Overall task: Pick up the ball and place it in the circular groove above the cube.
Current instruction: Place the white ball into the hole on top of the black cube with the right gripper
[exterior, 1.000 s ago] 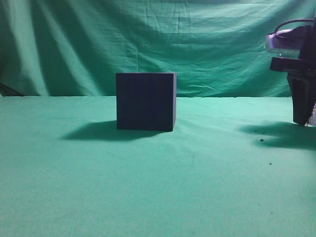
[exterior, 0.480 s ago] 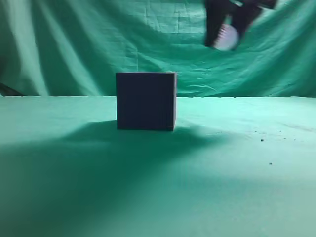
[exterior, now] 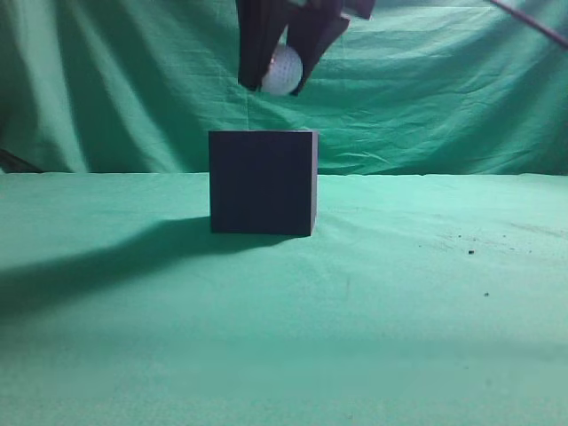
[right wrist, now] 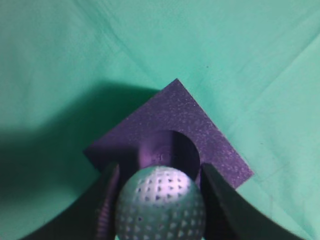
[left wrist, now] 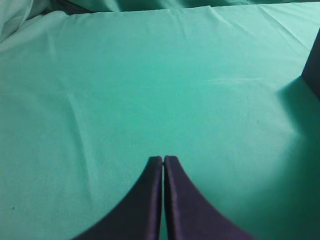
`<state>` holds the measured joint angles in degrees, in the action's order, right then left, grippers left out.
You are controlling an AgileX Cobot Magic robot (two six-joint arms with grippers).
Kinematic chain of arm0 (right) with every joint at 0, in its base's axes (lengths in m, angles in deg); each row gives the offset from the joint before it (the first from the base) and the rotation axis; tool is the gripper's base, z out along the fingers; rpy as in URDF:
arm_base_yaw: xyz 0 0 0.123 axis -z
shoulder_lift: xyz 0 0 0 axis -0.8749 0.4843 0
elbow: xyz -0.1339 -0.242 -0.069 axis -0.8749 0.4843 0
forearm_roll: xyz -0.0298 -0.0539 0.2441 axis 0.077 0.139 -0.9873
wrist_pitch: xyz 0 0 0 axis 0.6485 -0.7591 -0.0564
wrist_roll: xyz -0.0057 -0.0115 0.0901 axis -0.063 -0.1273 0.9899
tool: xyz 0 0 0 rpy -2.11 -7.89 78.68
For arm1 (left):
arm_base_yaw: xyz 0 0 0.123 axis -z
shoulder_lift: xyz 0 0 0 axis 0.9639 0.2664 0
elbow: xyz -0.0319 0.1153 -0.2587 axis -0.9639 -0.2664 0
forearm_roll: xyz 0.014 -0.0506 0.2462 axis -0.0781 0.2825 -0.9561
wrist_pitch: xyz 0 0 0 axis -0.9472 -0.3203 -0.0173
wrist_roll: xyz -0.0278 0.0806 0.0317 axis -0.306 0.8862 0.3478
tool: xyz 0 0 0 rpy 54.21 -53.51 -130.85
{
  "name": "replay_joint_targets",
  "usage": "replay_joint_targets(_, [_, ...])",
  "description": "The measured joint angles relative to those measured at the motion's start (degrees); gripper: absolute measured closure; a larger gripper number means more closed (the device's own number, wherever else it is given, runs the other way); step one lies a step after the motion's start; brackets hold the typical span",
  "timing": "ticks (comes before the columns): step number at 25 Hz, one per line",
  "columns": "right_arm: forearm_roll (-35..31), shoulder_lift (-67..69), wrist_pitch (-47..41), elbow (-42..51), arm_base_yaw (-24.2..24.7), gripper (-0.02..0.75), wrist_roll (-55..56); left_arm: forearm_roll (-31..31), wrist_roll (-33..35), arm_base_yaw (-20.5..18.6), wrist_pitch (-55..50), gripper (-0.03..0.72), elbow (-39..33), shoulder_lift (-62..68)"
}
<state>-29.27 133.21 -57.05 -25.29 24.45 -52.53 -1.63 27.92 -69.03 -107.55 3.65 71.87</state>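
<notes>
Green cloth covers the table (exterior: 373, 311) and hangs as a backdrop (exterior: 444, 89) on the far side. Exterior view: the cube (exterior: 263, 182), dark and matte, stands on the table left of centre, casting a shadow to the left. Directly above it, clear of its top face, the right pincer (exterior: 282, 71) grips the ball (exterior: 282, 69) between two dark fingers (exterior: 256, 44); the ball is white and dimpled. From this level angle the cube's top surface cannot be seen.

Right wrist view supplies that: looking down, the ball (right wrist: 161, 204) sits clamped between the pincer's fingers (right wrist: 220, 210), and beneath it the cube (right wrist: 175, 130) presents a textured top with a circular groove (right wrist: 167, 150) sunk in its middle. The ball appears roughly over the near edge of the groove, though depth is hard to judge here.

Left wrist view: the left pincer (left wrist: 163, 165) has its fingers pressed together, holding nothing, above bare cloth. A dark edge at the right border (left wrist: 312, 70) is probably the cube.
</notes>
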Motion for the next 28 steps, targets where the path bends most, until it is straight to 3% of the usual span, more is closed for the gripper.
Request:
replay_joint_targets(9, [0.12, 3.26, 1.18, 0.00, -0.09, 0.422, -0.21, 0.00, 0.00, 0.00, 0.00, 0.688, 0.00, 0.00])
replay_joint_targets(15, [0.12, 3.36, 3.09, 0.00, -0.09, 0.172, -0.21, 0.00, 0.00, 0.00, 0.00, 0.688, 0.00, 0.00])
replay_joint_targets(19, [0.21, 3.36, 1.53, -1.21, -0.09, 0.163, 0.08, 0.00, 0.00, 0.00, 0.00, 0.688, 0.00, 0.00])
replay_joint_targets(22, [0.35, 3.36, -4.31, -5.52, -0.09, 0.337, 1.24, 0.00, 0.00, 0.00, 0.00, 0.688, 0.00, 0.00])
replay_joint_targets(25, [1.00, 3.36, -11.16, -11.55, -0.09, 0.613, 1.89, 0.00, 0.00, 0.00, 0.00, 0.688, 0.00, 0.00])
replay_joint_targets(28, [2.61, 3.22, -12.55, -16.02, -0.09, 0.738, 4.82, 0.00, 0.00, 0.00, 0.00, 0.688, 0.00, 0.00])
